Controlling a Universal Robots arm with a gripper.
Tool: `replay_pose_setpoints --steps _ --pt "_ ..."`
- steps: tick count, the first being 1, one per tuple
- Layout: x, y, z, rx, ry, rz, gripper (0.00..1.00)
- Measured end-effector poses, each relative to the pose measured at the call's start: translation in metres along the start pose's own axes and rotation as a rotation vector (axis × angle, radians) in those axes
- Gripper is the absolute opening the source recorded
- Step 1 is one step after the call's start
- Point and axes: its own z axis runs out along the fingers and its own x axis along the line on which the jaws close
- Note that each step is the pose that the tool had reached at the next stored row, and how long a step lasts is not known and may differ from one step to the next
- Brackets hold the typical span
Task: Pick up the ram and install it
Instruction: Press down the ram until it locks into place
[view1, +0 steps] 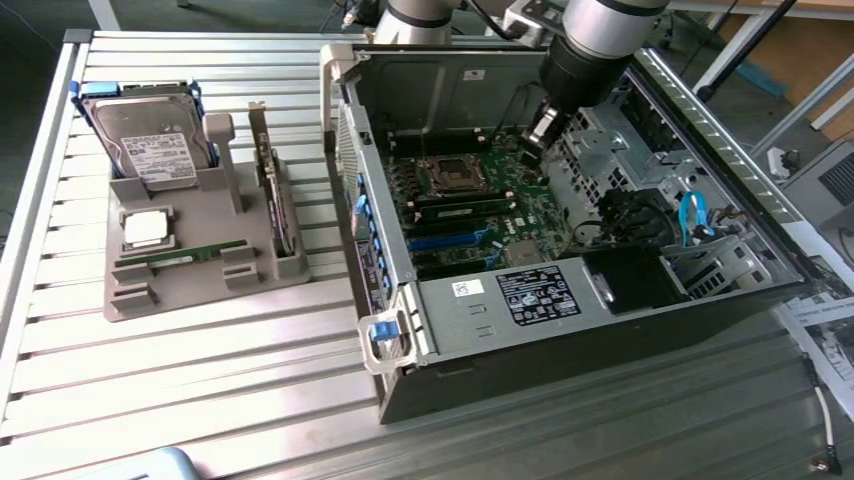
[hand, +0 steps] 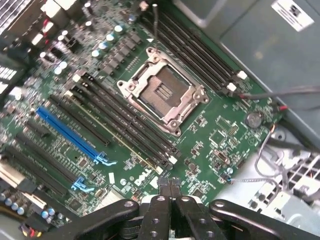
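The ram (view1: 180, 257) is a thin green stick lying flat in a slot of the grey holder tray (view1: 200, 290), at the exterior view's left, outside the computer case. My gripper (hand: 169, 186) hangs inside the open case above the motherboard (hand: 220, 135), far from the ram. Its black fingertips are pressed together with nothing between them. In the exterior view the gripper (view1: 537, 145) is over the board's far right part, beside the drive cage. The black memory slots (hand: 125, 122) run alongside the empty processor socket (hand: 162, 95), just ahead of the fingertips.
The tray also holds a hard drive (view1: 158, 145), a square silver processor (view1: 147, 228) and an upright expansion card (view1: 274, 195). The case walls (view1: 360, 190) and drive cage (view1: 601, 160) ring the motherboard. Loose cables (hand: 280, 95) lie near the board's edge. A blue SATA cable (view1: 694, 220) sits by the cage.
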Motion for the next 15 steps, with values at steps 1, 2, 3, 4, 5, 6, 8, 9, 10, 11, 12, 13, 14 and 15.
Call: replay_pose_setpoints --steps 1,2,3,4,5,6,8,9,10,11,12,13,14,15 --pt "0.0 0.0 0.0 0.0013 -0.0002 0.016 0.11" --pt "0.0 0.0 0.0 0.0028 -0.0004 0.032 0.11" --pt "0.0 0.0 0.0 0.0042 -0.0007 0.048 0.11" --pt "0.0 0.0 0.0 0.0056 -0.0009 0.065 0.11" --pt "0.0 0.0 0.0 0.0079 -0.0012 0.093 0.11" --pt "0.0 0.0 0.0001 0.0097 -0.0015 0.113 0.11" --pt "0.0 0.0 0.0 0.0122 -0.0018 0.142 0.11" --pt "0.0 0.0 0.0 0.0136 -0.002 0.158 0.11" --pt "0.0 0.0 0.0001 0.015 -0.0023 0.174 0.11" --pt "0.0 0.0 0.0001 0.0166 -0.0025 0.194 0.11" --pt "0.0 0.0 0.0001 0.0184 -0.0028 0.214 0.11" --pt "0.0 0.0 0.0001 0.0199 -0.003 0.231 0.11" --pt "0.0 0.0 0.0 0.0212 -0.0032 0.247 0.11" --pt "0.0 0.0 0.0001 0.0226 -0.0035 0.263 0.11"
